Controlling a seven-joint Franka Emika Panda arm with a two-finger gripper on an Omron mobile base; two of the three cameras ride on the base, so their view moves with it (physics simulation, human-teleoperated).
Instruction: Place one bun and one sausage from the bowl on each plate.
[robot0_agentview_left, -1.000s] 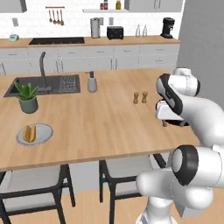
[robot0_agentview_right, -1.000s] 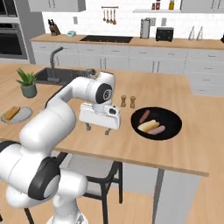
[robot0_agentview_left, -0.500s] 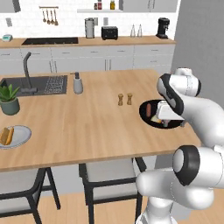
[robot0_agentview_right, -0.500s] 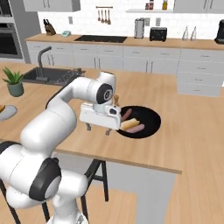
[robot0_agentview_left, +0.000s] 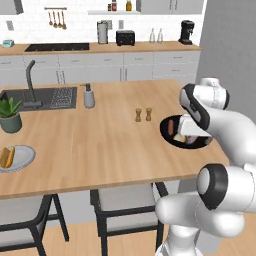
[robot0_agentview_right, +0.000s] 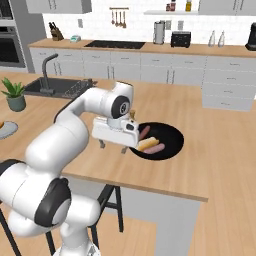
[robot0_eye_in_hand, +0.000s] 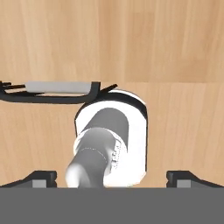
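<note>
the end effector (robot0_agentview_right: 114, 147) hung high over the floor in front of the wooden table (robot0_agentview_left: 90, 145), short of the black bowl (robot0_agentview_right: 172, 137), with its two fingers spread wide and nothing between them. it looked ready to reach in for food. the bowl sat near the table's right edge and held two sausages (robot0_agentview_right: 144, 132) and a bun (robot0_agentview_right: 148, 144), which i think were kept there to be shared out. far to the left, one plate (robot0_agentview_left: 24, 159) already had a bun (robot0_agentview_left: 7, 156) on it, so that plate looked at least partly done. a small plant (robot0_agentview_left: 10, 114) stood behind it, and the salt and pepper shakers (robot0_agentview_left: 143, 114) stood near the bowl.

since the earlier picture, the whole view had slid over because the base drove to the right. the bowl came much closer to the arm, and the plate ended up at the far left edge. the fingers stayed wide apart.
</note>
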